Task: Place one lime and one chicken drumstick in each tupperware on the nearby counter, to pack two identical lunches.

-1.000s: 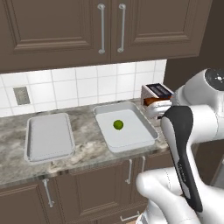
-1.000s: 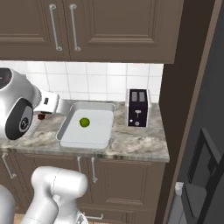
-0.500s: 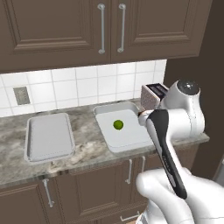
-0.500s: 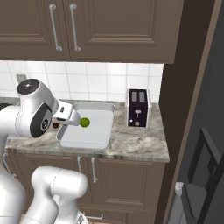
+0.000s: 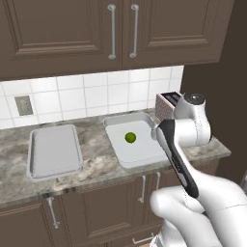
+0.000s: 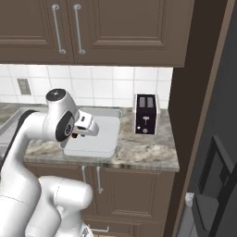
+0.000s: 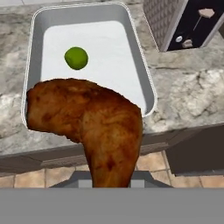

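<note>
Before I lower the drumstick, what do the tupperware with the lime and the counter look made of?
Tupperware: smooth pale grey, thin rolled rim, likely plastic, though it could pass for metal. Counter: mottled grey-beige, reads as polished stone. Drumstick: browned, crusty skin.
</note>
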Robot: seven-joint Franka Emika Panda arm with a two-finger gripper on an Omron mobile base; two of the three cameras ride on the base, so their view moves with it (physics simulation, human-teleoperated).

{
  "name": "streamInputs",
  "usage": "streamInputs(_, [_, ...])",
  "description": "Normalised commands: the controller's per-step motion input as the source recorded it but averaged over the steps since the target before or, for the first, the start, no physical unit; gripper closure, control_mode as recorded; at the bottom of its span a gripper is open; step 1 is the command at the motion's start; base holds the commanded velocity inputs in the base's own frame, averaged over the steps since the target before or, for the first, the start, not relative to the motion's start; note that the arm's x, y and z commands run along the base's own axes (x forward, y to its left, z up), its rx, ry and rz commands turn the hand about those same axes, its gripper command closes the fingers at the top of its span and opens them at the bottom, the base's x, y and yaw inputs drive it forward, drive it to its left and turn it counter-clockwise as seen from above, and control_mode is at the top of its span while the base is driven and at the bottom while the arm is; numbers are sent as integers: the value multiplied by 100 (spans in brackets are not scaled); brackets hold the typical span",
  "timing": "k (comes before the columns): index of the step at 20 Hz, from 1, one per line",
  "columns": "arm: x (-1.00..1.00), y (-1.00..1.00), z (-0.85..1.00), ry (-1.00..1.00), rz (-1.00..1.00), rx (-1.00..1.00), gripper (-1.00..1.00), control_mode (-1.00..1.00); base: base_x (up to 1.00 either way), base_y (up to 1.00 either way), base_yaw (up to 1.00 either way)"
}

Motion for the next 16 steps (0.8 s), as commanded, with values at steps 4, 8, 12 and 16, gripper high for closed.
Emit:
streamInputs(4, [76, 0, -29, 6, -2, 0, 100, -100, 0, 0, 0])
streamInputs(8, [79, 0, -31, 4, -2, 0, 100, -100, 0, 0, 0])
streamInputs(12, [76, 0, -39, 1, -2, 0, 100, -100, 0, 0, 0])
streamInputs(16, [67, 0, -44, 0, -1, 0, 100, -100, 0, 0, 0])
